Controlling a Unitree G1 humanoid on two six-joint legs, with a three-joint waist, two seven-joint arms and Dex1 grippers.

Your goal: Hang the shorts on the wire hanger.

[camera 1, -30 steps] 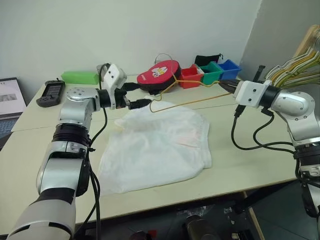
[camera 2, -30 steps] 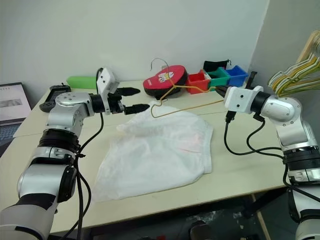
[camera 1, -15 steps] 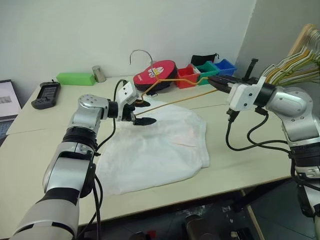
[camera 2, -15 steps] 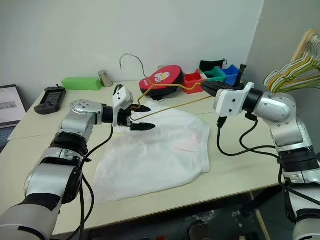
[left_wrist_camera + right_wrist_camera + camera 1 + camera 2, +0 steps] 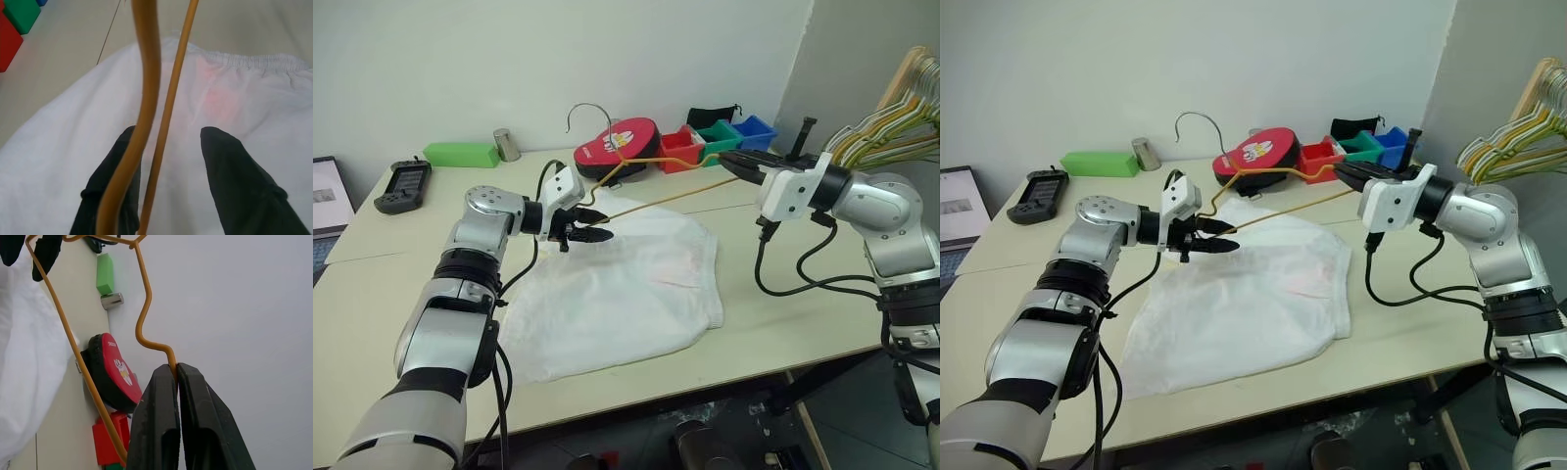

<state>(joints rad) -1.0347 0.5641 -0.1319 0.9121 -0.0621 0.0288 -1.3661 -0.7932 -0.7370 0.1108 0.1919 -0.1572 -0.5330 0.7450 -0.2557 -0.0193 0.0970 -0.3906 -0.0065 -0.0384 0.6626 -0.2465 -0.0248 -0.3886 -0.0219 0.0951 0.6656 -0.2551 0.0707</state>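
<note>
The white shorts (image 5: 617, 294) lie spread flat on the table (image 5: 783, 323), waistband toward the right side. The thin tan wire hanger (image 5: 666, 200) hangs in the air above their far edge, its silvery hook (image 5: 582, 108) pointing up. My right gripper (image 5: 734, 159) is shut on the hanger's right shoulder (image 5: 146, 328). My left gripper (image 5: 593, 225) is just over the shorts' far left corner. Its fingers (image 5: 112, 161) are open a little, and the hanger's lower bar (image 5: 168, 98) runs between them without being clamped. The shorts (image 5: 244, 98) lie right under the fingertips.
Behind the shorts stand a red round case (image 5: 612, 147) and red, green and blue bins (image 5: 683, 147). A green box (image 5: 460, 154), a metal can (image 5: 506, 144) and a black device (image 5: 403, 184) sit far left. A bunch of hangers (image 5: 891, 137) juts in at the right.
My left hand has sunk toward the shorts and its fingers have drawn closer together around the hanger's lower bar. The head camera has shifted. The right gripper keeps hold of the hanger.
</note>
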